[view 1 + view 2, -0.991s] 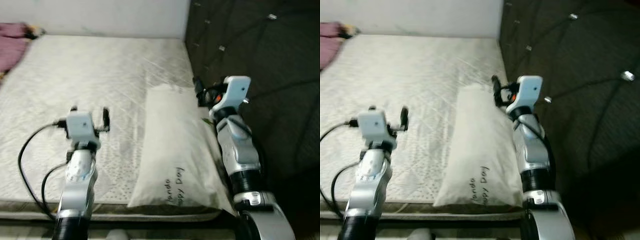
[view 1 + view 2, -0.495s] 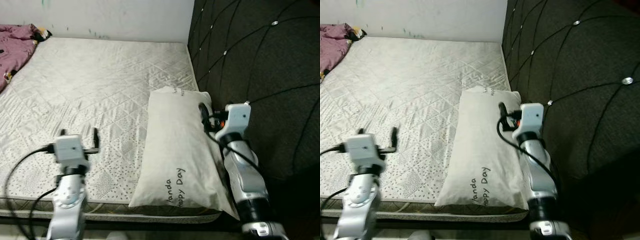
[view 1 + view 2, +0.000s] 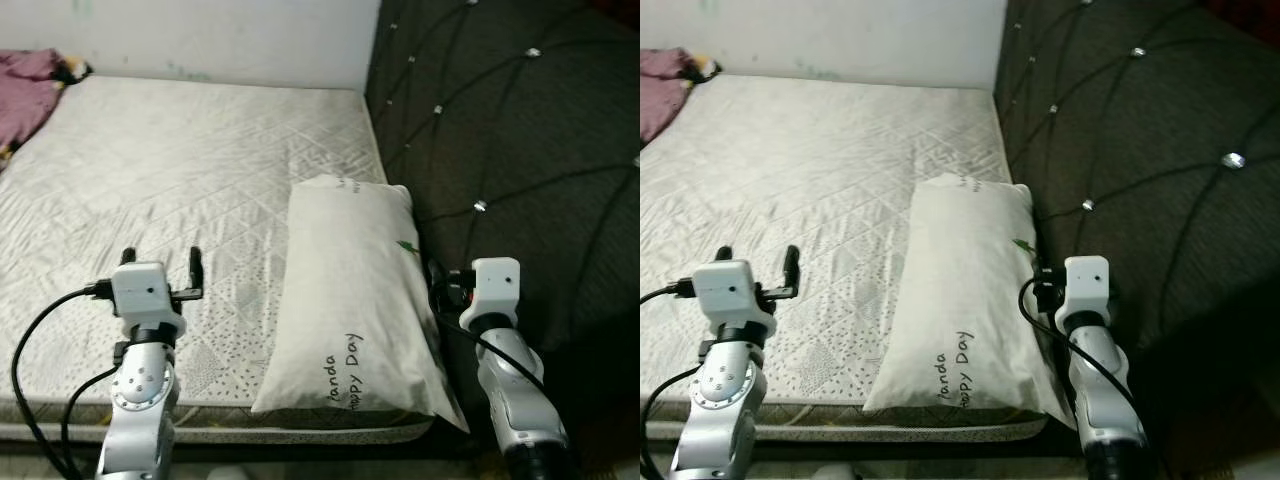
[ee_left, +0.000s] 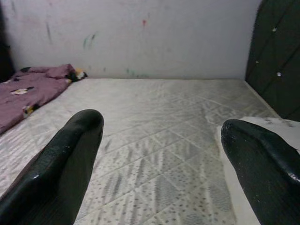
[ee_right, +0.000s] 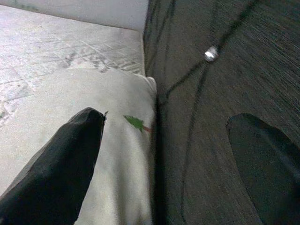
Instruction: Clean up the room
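A long white pillow (image 3: pixel 345 290) with "Panda Happy Day" printed on it lies along the right side of the bare quilted mattress (image 3: pixel 200 150), against the dark tufted headboard (image 3: pixel 520 130). My right gripper (image 3: pixel 438 284) hangs low at the pillow's right edge, about halfway along it. It is open and holds nothing. In the right wrist view one finger (image 5: pixel 70 159) is over the pillow (image 5: pixel 117 140) and the other is over the headboard (image 5: pixel 211 93). My left gripper (image 3: pixel 161 262) is open and empty above the mattress near its front edge, left of the pillow.
A crumpled purple blanket (image 3: pixel 25 85) lies at the mattress's far left corner, also seen in the left wrist view (image 4: pixel 33 89). A marked white wall (image 4: pixel 140 37) runs behind the bed. The mattress's front edge (image 3: pixel 200 425) is just below my arms.
My right gripper has drawn back from the pillow's far right corner to beside its middle and sunk lower. The left arm has come down a little. The camera has shifted.
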